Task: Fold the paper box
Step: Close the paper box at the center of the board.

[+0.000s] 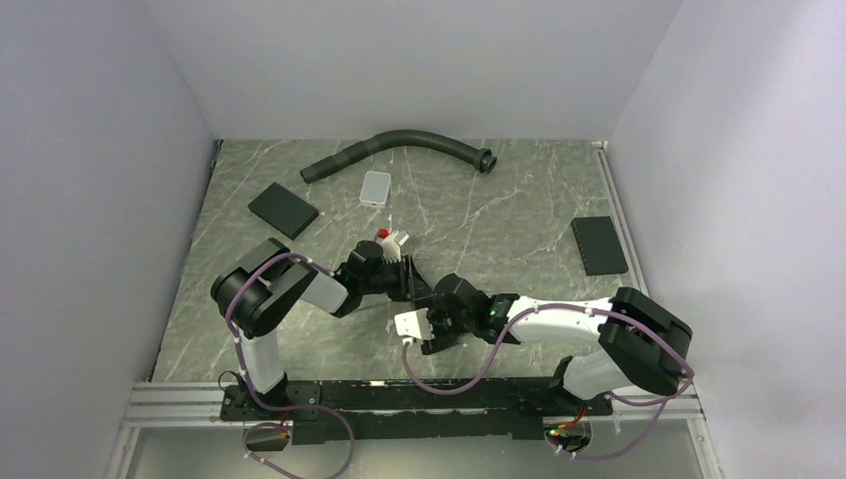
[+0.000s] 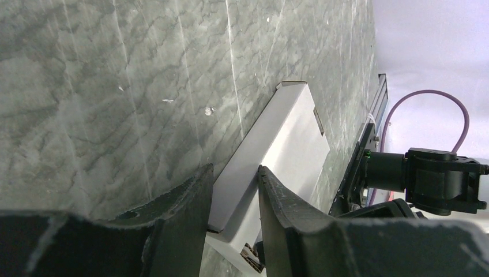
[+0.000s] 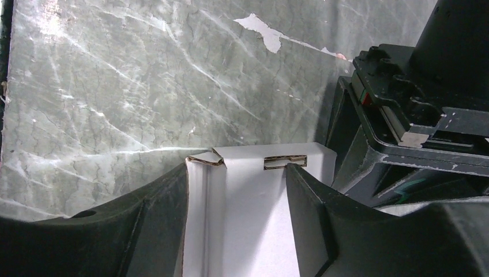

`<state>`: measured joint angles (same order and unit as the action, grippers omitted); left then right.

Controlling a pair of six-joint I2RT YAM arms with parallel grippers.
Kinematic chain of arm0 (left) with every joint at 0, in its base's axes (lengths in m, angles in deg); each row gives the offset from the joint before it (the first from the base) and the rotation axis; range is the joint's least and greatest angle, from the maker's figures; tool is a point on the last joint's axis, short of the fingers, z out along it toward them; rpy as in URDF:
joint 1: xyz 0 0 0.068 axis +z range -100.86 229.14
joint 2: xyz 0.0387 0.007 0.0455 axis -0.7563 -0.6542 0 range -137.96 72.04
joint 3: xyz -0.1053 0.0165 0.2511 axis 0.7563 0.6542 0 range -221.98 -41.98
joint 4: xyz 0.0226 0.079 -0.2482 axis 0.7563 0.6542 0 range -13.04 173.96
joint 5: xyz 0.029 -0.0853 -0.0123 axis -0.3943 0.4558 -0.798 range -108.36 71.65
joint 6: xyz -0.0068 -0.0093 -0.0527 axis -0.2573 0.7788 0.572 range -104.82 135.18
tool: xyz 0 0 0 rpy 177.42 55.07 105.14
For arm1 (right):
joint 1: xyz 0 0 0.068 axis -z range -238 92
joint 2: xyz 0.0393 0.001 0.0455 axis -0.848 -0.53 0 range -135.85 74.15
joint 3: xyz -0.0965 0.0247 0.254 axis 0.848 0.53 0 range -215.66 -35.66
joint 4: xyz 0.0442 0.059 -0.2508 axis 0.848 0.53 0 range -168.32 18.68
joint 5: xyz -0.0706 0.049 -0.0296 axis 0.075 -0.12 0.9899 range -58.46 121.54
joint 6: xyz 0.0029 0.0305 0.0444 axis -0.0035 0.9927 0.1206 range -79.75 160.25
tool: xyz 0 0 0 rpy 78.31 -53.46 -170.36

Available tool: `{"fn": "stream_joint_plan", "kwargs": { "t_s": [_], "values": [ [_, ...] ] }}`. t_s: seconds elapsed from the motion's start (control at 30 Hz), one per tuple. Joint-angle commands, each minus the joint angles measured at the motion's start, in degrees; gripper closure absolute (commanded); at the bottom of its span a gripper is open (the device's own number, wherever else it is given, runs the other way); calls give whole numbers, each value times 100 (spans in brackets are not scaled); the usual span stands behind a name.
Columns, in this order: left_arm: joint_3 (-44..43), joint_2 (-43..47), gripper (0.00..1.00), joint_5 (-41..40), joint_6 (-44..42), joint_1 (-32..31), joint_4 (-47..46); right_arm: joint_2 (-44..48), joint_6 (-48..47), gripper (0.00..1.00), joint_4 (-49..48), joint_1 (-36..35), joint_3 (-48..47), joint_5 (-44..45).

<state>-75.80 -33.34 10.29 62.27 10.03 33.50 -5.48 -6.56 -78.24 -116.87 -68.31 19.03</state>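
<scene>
Bench (image 1: pixel 499 215): you are looking at a grey marbled top walled in white on three sides, with both arm bases along its near edge.
Arms: your left arm (image 1: pixel 289 289) and right arm (image 1: pixel 569 321) both reach inward and meet near the middle of the bench, closer to the near edge than the far one.
Hose (image 1: pixel 399 143): a black curved hose lies along the far edge.
Black pads: one flat pad (image 1: pixel 283 210) sits toward the far left corner, and another (image 1: pixel 599 244) lies by the right edge.
Paper box (image 2: pixel 282 144): you find it as a slim white carton lying flat on the bench between the two grippers, one end at each.
Left gripper (image 2: pixel 233 190): its fingers pinch the left end of the carton, one on each long side.
Right gripper (image 3: pixel 236 173): one finger lies against the carton's edge and the other crosses its top face, so you cannot tell whether it grips.
Grey tile (image 1: pixel 376 187): it rests just near of the hose, well apart from the carton.
</scene>
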Motion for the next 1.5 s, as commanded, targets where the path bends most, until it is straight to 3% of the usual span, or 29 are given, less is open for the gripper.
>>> {"fn": "stream_joint_plan", "kwargs": {
  "t_s": [0.0,0.27,0.57,0.67,0.93,1.1,1.13,1.27,1.47],
  "values": [
    [306,-284,58,116,-51,-175,1093,-5,-133,34,241,113,-91,-18],
    [330,-332,58,100,34,-169,993,-88,-213,27,169,42,-33,29],
    [367,-389,59,89,85,-167,874,-237,86,28,-386,-133,-24,656],
    [376,-405,59,94,112,-162,823,-248,195,34,-481,-142,-47,794],
    [402,-381,60,99,103,-168,826,-268,306,60,-424,-87,-96,833],
    [450,-397,60,115,121,-167,764,-318,308,65,-317,14,-109,787],
    [459,-401,60,112,124,-166,752,-333,285,62,-282,34,-110,759],
    [473,-388,60,105,151,-162,736,-217,39,34,180,60,-140,338],
    [469,-362,59,96,147,-166,750,287,-97,16,979,285,-343,-314]
  ]
}}
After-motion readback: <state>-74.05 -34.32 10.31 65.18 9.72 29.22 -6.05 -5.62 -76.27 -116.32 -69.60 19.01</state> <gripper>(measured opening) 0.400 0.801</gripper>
